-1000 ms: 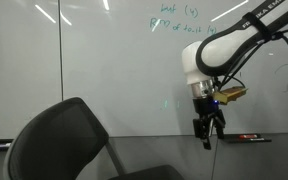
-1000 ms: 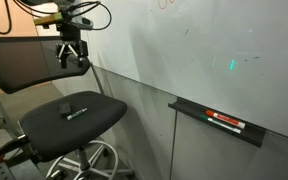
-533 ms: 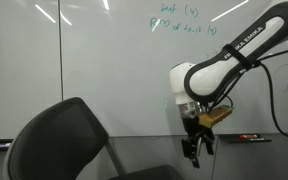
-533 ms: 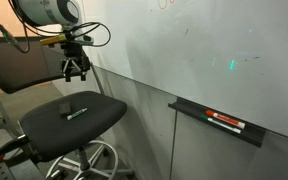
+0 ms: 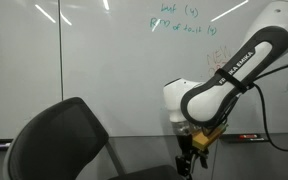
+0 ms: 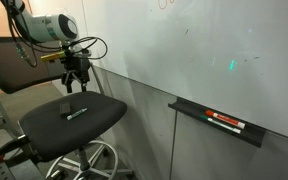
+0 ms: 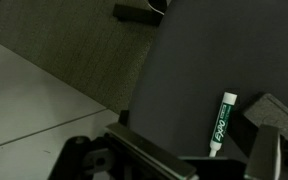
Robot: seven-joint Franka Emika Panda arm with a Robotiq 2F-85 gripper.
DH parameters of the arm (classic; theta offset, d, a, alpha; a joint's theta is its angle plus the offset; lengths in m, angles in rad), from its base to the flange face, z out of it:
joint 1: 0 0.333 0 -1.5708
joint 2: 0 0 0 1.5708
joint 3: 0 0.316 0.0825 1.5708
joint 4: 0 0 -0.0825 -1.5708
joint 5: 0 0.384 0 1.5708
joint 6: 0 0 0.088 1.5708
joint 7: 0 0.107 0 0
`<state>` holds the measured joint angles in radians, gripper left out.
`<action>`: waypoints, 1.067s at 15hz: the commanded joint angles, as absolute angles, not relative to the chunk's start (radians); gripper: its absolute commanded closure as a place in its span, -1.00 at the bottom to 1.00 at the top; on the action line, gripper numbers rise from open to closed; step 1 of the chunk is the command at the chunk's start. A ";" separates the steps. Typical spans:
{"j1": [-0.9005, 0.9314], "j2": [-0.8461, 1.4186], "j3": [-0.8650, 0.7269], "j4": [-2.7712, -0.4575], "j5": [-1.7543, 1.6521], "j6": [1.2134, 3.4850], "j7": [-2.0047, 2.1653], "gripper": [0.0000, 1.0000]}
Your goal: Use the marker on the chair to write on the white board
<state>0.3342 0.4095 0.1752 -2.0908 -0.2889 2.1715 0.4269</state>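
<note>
**Marker** (image 6: 76,113): lies flat and loose near the middle of the chair (image 6: 44,140) seat, right beside a dark block, but likely reachable from straight above. The wrist view shows the marker (image 7: 222,123) with a green label.

**Pincer** (image 6: 75,82): hangs pointing down over the seat, in front of the backrest. Jaws fully apart, holding and touching nothing.

**White board** (image 6: 204,50): upright just behind the chair.

**Tray** (image 6: 189,108): on the board's lower edge, well apart, with other pens.
</note>
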 commanded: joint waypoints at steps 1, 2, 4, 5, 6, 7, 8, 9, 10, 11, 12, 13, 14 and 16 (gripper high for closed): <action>0.382 0.471 0.151 -2.062 -0.320 2.211 0.467 -1.00; 0.391 0.487 0.149 -2.056 -0.321 2.219 0.466 -1.00; 0.412 0.523 0.144 -2.036 -0.328 2.233 0.465 -1.00; 0.424 0.547 0.139 -2.020 -0.333 2.238 0.464 -1.00; 0.434 0.566 0.135 -2.006 -0.335 2.242 0.463 -1.00; 0.443 0.589 0.130 -1.987 -0.335 2.241 0.460 -1.00; 0.450 0.611 0.125 -1.970 -0.332 2.239 0.455 -1.00; 0.457 0.631 0.120 -1.953 -0.329 2.236 0.453 -1.00; 0.463 0.650 0.116 -1.936 -0.326 2.232 0.450 -1.00; 0.468 0.672 0.110 -1.918 -0.328 2.230 0.446 -1.00; 0.472 0.694 0.105 -1.899 -0.326 2.227 0.443 -1.00; 0.476 0.714 0.101 -1.879 -0.324 2.221 0.439 -1.00; 0.479 0.732 0.094 -1.863 -0.326 2.220 0.436 -1.00; 0.486 0.770 0.081 -1.824 -0.326 2.213 0.431 -1.00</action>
